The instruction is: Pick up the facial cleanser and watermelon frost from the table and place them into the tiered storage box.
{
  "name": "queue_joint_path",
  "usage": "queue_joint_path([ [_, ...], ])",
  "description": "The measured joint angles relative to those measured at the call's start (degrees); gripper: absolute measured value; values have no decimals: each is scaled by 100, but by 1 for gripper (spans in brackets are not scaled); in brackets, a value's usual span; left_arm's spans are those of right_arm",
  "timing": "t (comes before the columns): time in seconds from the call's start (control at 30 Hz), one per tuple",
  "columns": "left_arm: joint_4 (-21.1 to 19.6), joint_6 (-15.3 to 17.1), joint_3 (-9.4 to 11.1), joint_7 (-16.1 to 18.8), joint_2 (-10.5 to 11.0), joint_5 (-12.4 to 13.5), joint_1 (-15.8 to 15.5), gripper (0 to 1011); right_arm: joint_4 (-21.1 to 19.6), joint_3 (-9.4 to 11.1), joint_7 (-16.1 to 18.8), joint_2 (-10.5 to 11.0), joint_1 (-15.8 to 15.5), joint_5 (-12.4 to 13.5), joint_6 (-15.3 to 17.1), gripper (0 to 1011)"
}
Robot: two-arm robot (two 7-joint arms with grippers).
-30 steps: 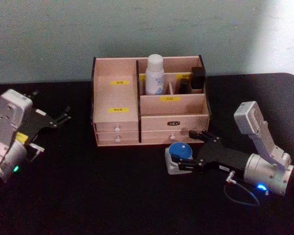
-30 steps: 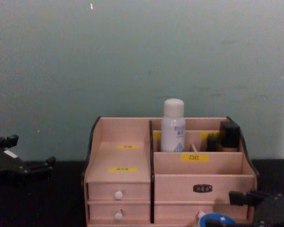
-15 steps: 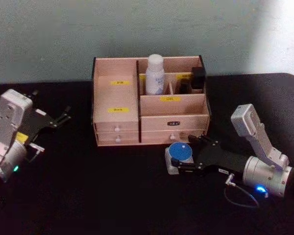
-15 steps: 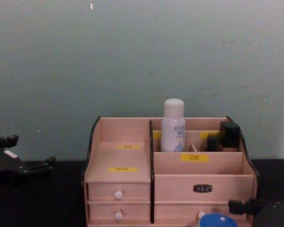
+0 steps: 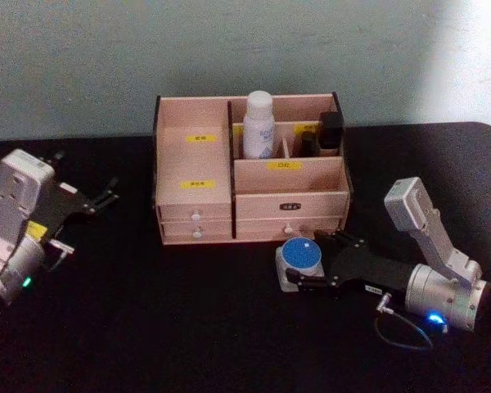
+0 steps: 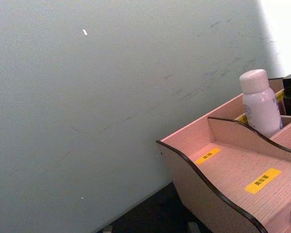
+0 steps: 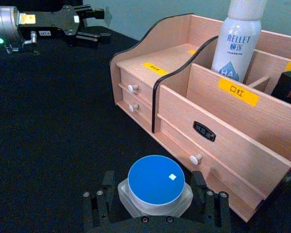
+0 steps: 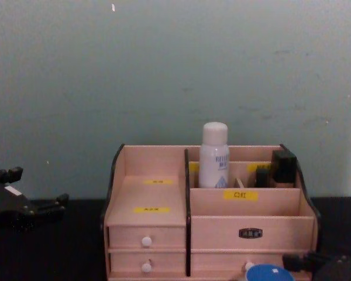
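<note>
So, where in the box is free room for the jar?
The two left steps of the box are bare. The front right bin, before the bottle, looks bare too. The row behind is crowded: bottle and dark items. The right gripper is at the jar.

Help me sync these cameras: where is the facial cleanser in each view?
Head view: facial cleanser, centre, upright in the back row.
Chest view: facial cleanser, centre, tallest thing.
Left wrist view: facial cleanser beyond the curved divider.
Right wrist view: facial cleanser behind the yellow-labelled wall.
Shared landmark: tiered storage box.
</note>
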Motion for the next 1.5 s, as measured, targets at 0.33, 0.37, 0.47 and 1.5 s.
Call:
queue_joint_path([
  [0.33, 0, 0, 0, 0, 0, 0, 0, 1001, 121, -51, 26, -50, 68, -11, -16, 1003],
  [0.37, 0, 0, 0, 0, 0, 0, 0, 1001, 134, -59, 31, -53, 72, -16, -16, 1002],
  [0.47, 0, 0, 0, 0, 0, 0, 0, 1001, 155, -69, 36, -59, 83, -22, -15, 1002],
  [1.5, 0, 0, 0, 1, 0, 0, 0, 1001, 332, -74, 61, -123, 155, 13, 27, 1002],
])
